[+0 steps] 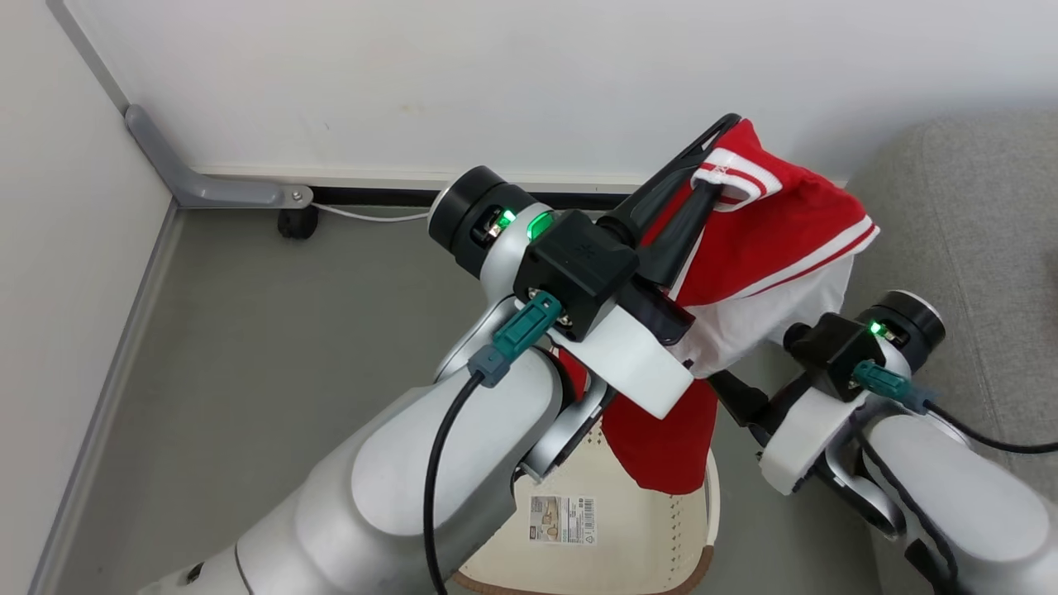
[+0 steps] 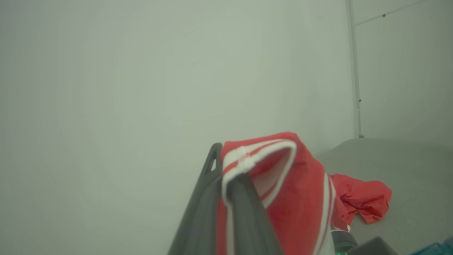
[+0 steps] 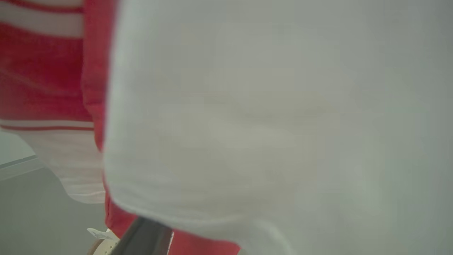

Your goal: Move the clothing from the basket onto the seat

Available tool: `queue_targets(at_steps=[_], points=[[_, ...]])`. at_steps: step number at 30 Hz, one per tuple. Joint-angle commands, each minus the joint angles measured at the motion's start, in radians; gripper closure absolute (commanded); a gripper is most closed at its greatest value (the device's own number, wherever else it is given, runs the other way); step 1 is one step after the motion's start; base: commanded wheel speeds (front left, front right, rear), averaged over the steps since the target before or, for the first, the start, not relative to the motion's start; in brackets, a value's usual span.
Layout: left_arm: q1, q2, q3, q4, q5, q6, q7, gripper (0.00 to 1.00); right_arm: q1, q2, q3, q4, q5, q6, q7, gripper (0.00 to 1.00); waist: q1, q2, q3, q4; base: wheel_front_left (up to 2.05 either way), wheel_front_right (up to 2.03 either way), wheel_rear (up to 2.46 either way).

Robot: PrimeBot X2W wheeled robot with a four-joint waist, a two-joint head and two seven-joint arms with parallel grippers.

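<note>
One red garment [image 1: 769,240], pinched in the closed left end effector [image 1: 717,157], screens most of the wide-open right end effector [image 1: 740,397].

Red white-striped garment [image 1: 769,240] hanging above cream basket [image 1: 653,549], second red garment [image 2: 364,198] crumpled on grey seat [image 2: 407,166]

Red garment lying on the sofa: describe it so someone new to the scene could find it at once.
In the left wrist view, the grey sofa sits lower right, under the pale wall. On its seat lies a crumpled red garment. Unlike the white-striped red garment clamped in the left gripper, it looks plain red and nothing holds it.
</note>
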Motion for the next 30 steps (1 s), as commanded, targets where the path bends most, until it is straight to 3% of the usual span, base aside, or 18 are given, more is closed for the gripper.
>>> queue_targets(at_steps=[1, 7, 8, 9, 17, 19, 20, 21, 30], points=[[-0.067, 0.009, 0.023, -0.019, -0.009, 0.011, -0.011, 1.0, -0.026, 0.0, 0.015, -0.004, -0.002, 0.001, -0.006, 0.0, 0.0, 0.0, 0.002, 0.006, 0.0, 0.0, 0.0], [-0.087, 0.009, -0.026, -0.009, -0.044, 0.028, -0.025, 1.0, -0.082, 0.033, 0.074, 0.087, 0.031, 0.001, -0.006, 0.0, 0.0, 0.0, 0.007, 0.024, 0.0, 0.0, 0.0], [-0.089, 0.009, -0.032, -0.006, -0.05, 0.031, -0.027, 1.0, -0.086, 0.04, 0.075, 0.096, 0.044, 0.001, -0.006, 0.55, 0.0, 0.0, 0.007, 0.026, 0.0, 0.0, 0.0], [-0.09, 0.009, -0.038, -0.002, -0.055, 0.033, -0.03, 1.0, -0.09, 0.045, 0.078, 0.102, 0.051, 0.001, -0.006, 1.0, 0.0, 0.0, 0.007, 0.027, 0.0, 0.0, 0.0], [-0.091, 0.009, -0.055, 0.035, -0.077, 0.051, -0.05, 1.0, -0.085, 0.038, 0.059, 0.089, 0.099, 0.001, -0.006, 1.0, 0.0, 0.0, 0.014, 0.014, 0.0, 0.0, 0.0], [-0.088, 0.009, -0.059, 0.043, -0.081, 0.051, -0.054, 0.64, -0.075, 0.032, 0.043, 0.076, 0.103, 0.001, -0.006, 1.0, 0.0, 0.0, 0.016, 0.007, 0.0, 0.0, 0.0], [-0.087, 0.009, -0.059, 0.047, -0.081, 0.051, -0.055, 0.35, -0.07, 0.029, 0.035, 0.07, 0.105, 0.001, -0.006, 1.0, 0.0, 0.0, 0.017, 0.004, 0.0, 0.0, 0.0], [-0.08, 0.009, -0.061, 0.056, -0.087, 0.05, -0.058, 0.0, -0.058, 0.024, 0.013, 0.058, 0.111, 0.001, -0.006, 1.0, 0.0, 0.0, 0.018, -0.002, 0.0, 0.0, 0.0], [-0.041, 0.009, -0.056, 0.101, -0.09, 0.04, -0.064, 0.0, 0.015, -0.007, -0.157, -0.003, 0.151, 0.001, -0.006, 1.0, 0.0, 0.0, 0.021, -0.035, 0.0, 0.0, 0.0]])
